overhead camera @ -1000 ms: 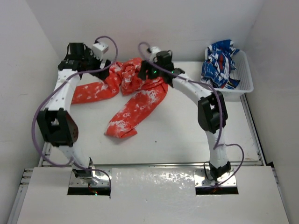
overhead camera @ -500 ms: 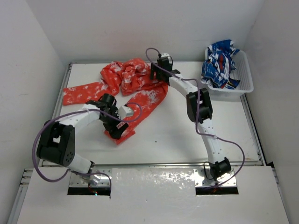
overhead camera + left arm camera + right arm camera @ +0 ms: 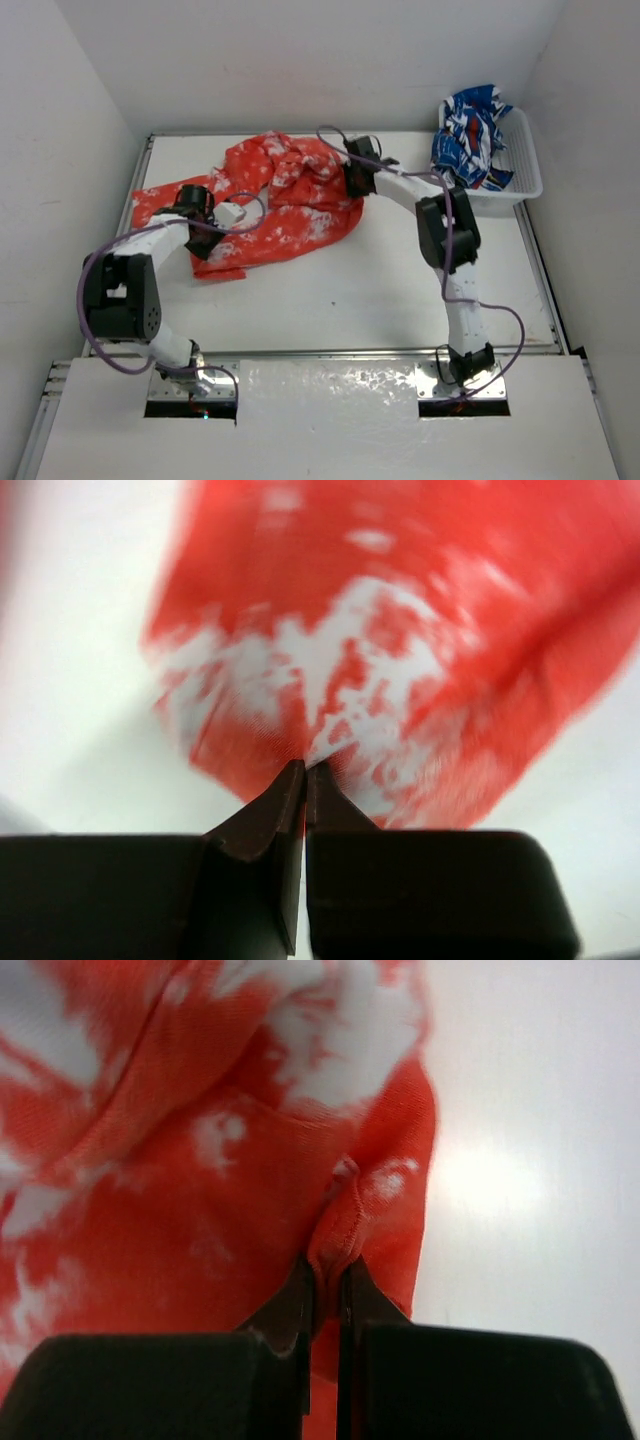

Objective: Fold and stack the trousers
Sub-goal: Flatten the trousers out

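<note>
I judge the job barely begun. The trousers [image 3: 285, 200] lie in a rumpled red-orange spread across the upper middle of the overhead view. One leg trails toward the left edge and the waist end is bunched at the top. No clean fold shows anywhere, and nothing is stacked yet. My left fingers [image 3: 295, 780] are pressed together on a thin edge of the speckled cloth at the spread's lower left corner. My right fingers [image 3: 303, 1295] pinch a raised ridge of the same fabric near its upper right. So I hold both ends, which looks like a move to pull the cloth flat. Flattening, folding and placing are all left.

The bench [image 3: 400, 290] is plain white and matte, bare in its lower half, with a metal rail along the near edge. A white basket [image 3: 525, 170] sits at the upper right and holds a blue, white and red patterned garment [image 3: 470, 135]. White walls [image 3: 330, 60] close in on three sides.
</note>
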You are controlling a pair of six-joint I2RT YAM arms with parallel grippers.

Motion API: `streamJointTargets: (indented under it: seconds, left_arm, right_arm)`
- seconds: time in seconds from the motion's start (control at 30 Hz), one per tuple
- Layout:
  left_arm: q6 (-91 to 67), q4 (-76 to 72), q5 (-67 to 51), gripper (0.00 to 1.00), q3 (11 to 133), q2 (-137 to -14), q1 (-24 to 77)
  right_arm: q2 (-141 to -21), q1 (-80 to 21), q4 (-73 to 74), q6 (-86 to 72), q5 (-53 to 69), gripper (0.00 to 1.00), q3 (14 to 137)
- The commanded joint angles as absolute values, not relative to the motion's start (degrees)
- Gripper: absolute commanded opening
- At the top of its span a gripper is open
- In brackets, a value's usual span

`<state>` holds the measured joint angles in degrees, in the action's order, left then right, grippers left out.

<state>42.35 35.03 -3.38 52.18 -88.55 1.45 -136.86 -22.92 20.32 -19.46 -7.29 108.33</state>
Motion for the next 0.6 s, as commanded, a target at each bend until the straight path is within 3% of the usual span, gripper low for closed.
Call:
streamJointTargets:
  seconds: [0.0,0.07,0.2,0.23,0.27,0.3,0.33,0.37,0.43,0.5,0.57]
  left_arm:
    - [44.4,29.0,3.3,0.00,55.5,-83.9,-1.6]
    - [45.7,28.7,3.4,0.00,56.2,-83.4,-2.0]
    - [45.9,31.7,-1.0,0.00,58.4,-83.5,-2.1]
    - [45.5,32.7,-2.0,0.02,59.1,-83.7,-2.1]
    - [45.5,34.0,-2.7,0.09,60.5,-84.3,-2.0]
    - [45.5,37.3,-3.2,0.27,61.6,-84.8,-1.9]
    - [45.5,41.1,-2.8,0.33,63.4,-86.0,-1.8]
    - [45.8,41.1,-2.9,0.37,64.3,-86.7,-1.9]
    - [46.1,46.0,-3.2,0.47,65.6,-87.3,-2.0]
    - [46.2,48.4,-5.3,0.59,66.2,-86.5,-2.6]
    - [46.1,49.6,-6.8,0.65,65.9,-84.6,-3.1]
  right_arm:
    - [-120.7,-22.3,22.6,-17.5,-3.2,0.00,88.4]
    - [-112.5,-22.3,15.8,-17.7,-2.2,0.00,73.6]
    - [-98.6,-22.3,16.6,-15.7,-1.3,0.00,62.3]
    - [-97.4,-22.3,17.0,-14.7,-0.8,0.10,61.4]
    - [-96.4,-22.3,17.1,-13.5,-0.4,0.30,60.8]
    - [-95.0,-22.3,17.7,-11.3,1.0,0.46,61.2]
    - [-94.5,-22.3,19.1,-10.7,1.1,0.59,63.3]
    - [-94.0,-22.3,19.7,-10.4,0.6,0.61,64.6]
    - [-92.5,-22.9,20.2,-10.3,-1.5,0.62,67.2]
    - [-91.2,-25.8,19.1,-9.4,-4.9,0.56,70.6]
    - [-90.7,-29.5,17.7,-7.7,-10.2,0.36,73.7]
